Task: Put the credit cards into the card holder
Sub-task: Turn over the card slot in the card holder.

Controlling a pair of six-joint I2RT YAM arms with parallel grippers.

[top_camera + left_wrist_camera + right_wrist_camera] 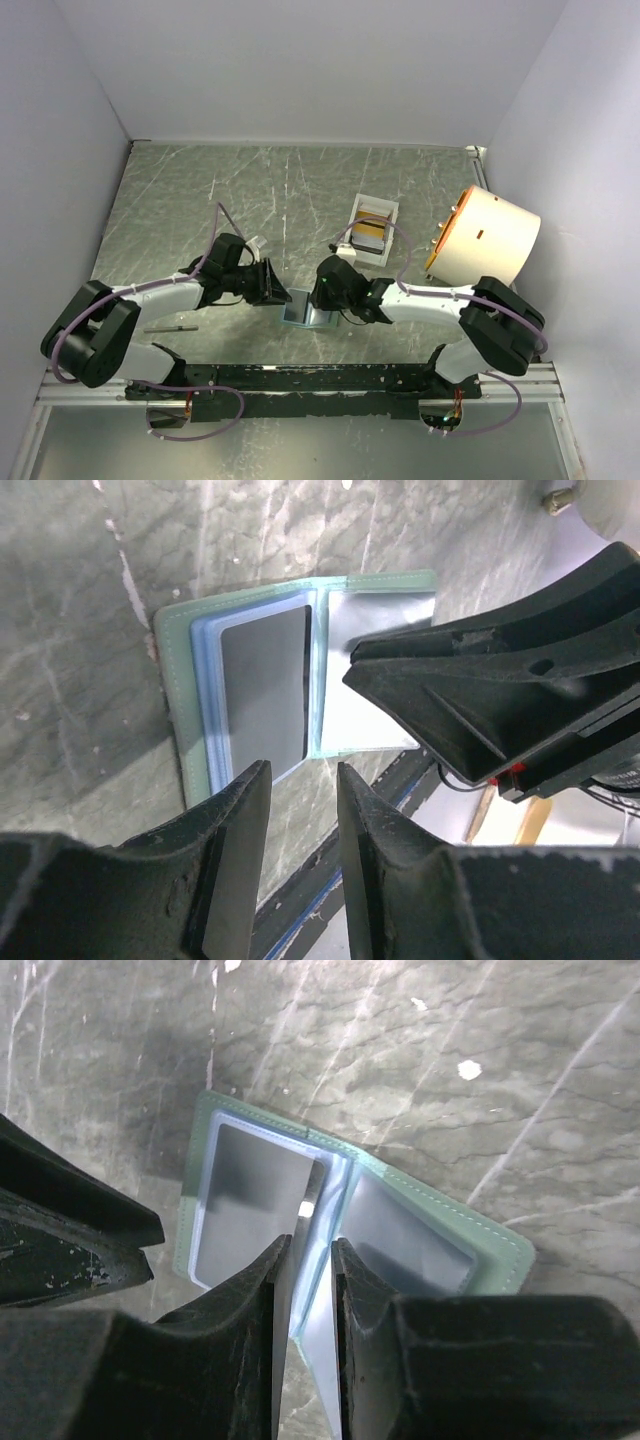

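Observation:
The sage-green card holder [303, 313] lies open on the table between my two grippers. In the left wrist view its green edge [175, 650] frames pale blue sleeves, and a dark credit card [265, 695] sits in the left sleeve. My left gripper [303, 770] is open and empty just at the holder's left edge. My right gripper [310, 1245] is part open and closing over the card holder [490, 1245] by the fold, with nothing in it yet. More credit cards [368, 238], gold and dark, lie in the white tray.
The white tray [378, 207] sits behind the holder, right of centre. A big cream cylinder [485, 237] stands at the right, above the right arm. The black base rail [330, 378] runs along the near edge. Grey walls close in on both sides.

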